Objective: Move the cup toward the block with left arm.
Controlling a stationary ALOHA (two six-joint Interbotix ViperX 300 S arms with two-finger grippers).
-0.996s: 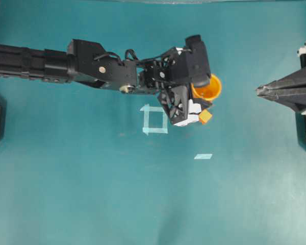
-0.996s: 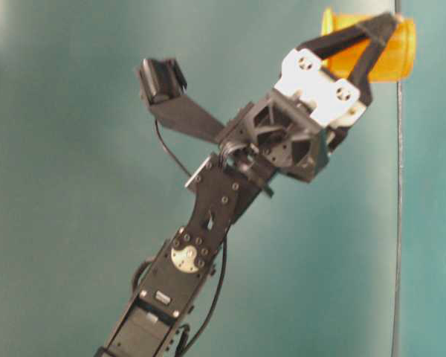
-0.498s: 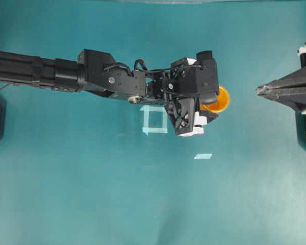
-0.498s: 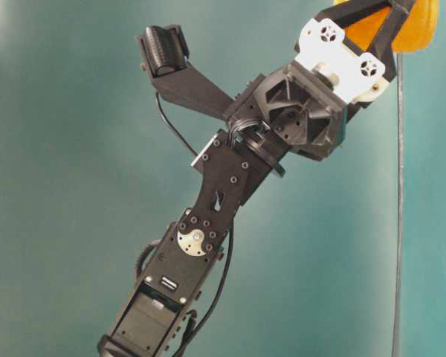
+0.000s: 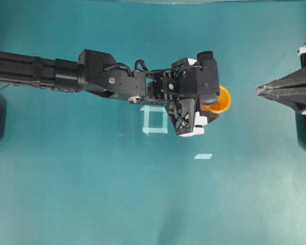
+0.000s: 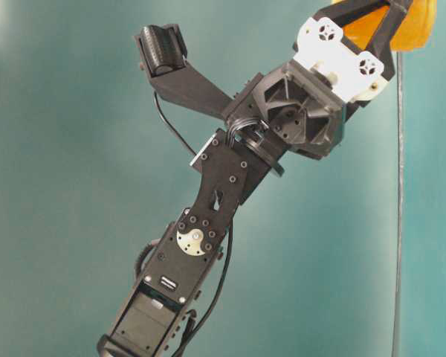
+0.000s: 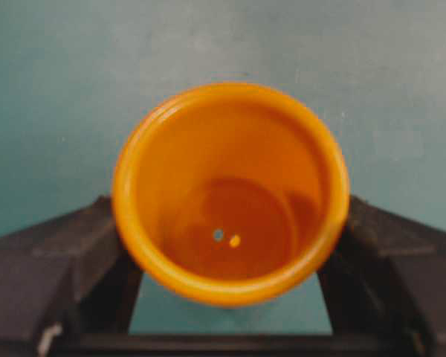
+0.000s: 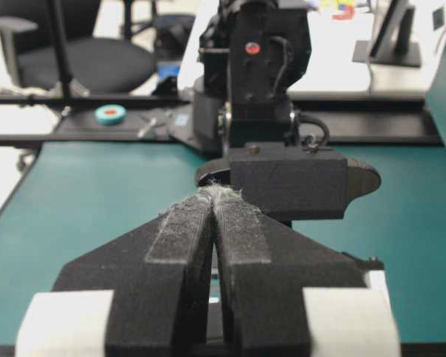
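Observation:
The yellow-orange cup [image 5: 220, 100] sits right of the table's middle, partly under my left gripper [image 5: 214, 103]. In the left wrist view I look into the cup's [image 7: 230, 149] darker orange inside, with one black finger [image 7: 56, 260] against each side. My left gripper [image 7: 230, 245] is shut on the cup. In the table-level view the cup [image 6: 420, 18] and gripper [image 6: 386, 18] are at the top right. The block is hidden in every view. My right gripper [image 5: 258, 90] is shut and empty at the right edge, pointing left, and it shows in its own wrist view [image 8: 214, 195].
A pale blue tape square outline [image 5: 154, 119] lies just left of the left gripper, partly under the arm. A pale tape strip [image 5: 203, 156] lies in front of the gripper. The long left arm [image 5: 51, 71] spans the table's left half.
Over the last second my left gripper carried the cup right and slightly toward the front, and the gripper body now covers the orange block. Since half a second ago almost nothing has moved.

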